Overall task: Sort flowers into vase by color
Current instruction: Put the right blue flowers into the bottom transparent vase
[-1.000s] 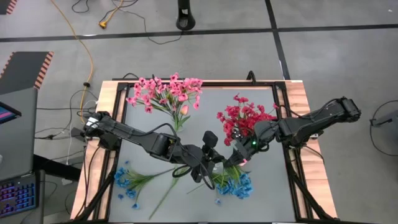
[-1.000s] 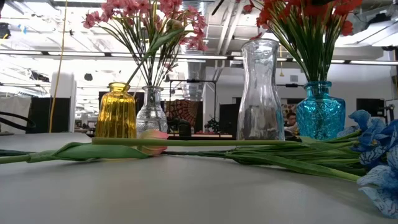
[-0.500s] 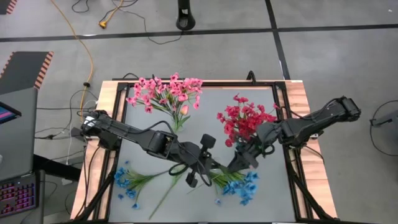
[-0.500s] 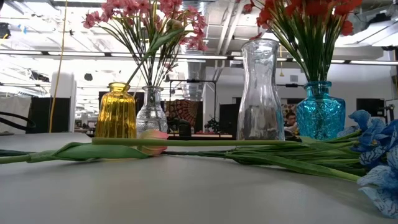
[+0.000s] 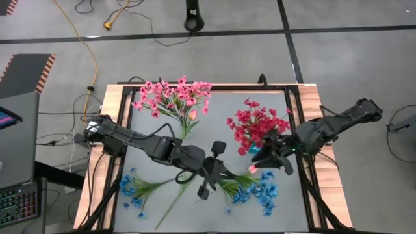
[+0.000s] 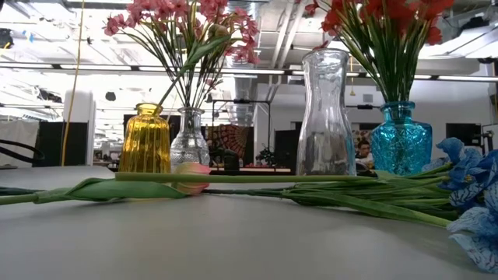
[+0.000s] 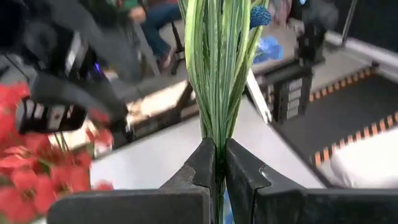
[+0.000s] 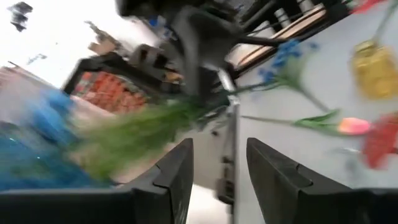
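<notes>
Clamping the green stems of the blue flowers (image 5: 255,193) high over the desk (image 5: 214,123), the left gripper (image 7: 219,163) is squeezing tight; the right gripper (image 8: 219,163) is hovering beside them, fingers (image 8: 176,171) parted, holding nothing.

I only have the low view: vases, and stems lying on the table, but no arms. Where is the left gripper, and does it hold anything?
Observer: The left gripper is near the middle of the table, jaws shut on the green stems of a blue-blossomed bunch.
Operator: And the other arm?
Observer: The right gripper is between the red flowers and that bunch's blossoms, jaws open, with nothing between them in its wrist view.
</notes>
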Tool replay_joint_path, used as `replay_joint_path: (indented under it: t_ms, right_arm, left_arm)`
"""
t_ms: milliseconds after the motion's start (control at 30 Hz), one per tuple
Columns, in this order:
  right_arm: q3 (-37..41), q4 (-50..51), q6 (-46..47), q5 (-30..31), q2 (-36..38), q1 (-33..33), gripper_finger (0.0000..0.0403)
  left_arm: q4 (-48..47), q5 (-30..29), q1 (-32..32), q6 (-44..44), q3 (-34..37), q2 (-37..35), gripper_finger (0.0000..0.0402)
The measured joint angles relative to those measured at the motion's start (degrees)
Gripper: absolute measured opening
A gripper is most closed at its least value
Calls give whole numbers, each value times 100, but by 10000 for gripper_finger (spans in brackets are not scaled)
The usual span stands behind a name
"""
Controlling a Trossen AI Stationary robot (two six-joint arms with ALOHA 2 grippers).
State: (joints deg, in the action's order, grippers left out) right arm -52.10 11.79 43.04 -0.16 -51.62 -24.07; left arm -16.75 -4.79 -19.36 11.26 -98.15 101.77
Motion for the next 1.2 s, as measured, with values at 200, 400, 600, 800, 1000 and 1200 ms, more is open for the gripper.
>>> replay_joint_path:
  t_ms: [200, 400, 600, 800, 1000, 1200]
  right_arm:
    - [0, 504, -561, 734, 388, -332, 177]
    - [4, 512, -880, 789, 468, -515, 177]
    - [4, 210, -1352, 788, 473, -530, 177]
    - [4, -63, -1907, 780, 684, -632, 177]
    - [4, -74, -2438, 784, 1025, -857, 177]
    - [4, 12, -2574, 786, 1075, -943, 177]
  left_arm:
    - [1198, 93, -6, -123, 179, 173, 6]
    - [2472, -85, 42, -203, 714, 241, 6]
    - [3797, -426, 57, -389, 1407, 241, 6]
    - [5052, -804, 57, -520, 2166, 241, 6]
    - [5996, -1081, 57, -535, 2721, 241, 6]
    - [6395, -1316, 60, -628, 3119, 241, 6]
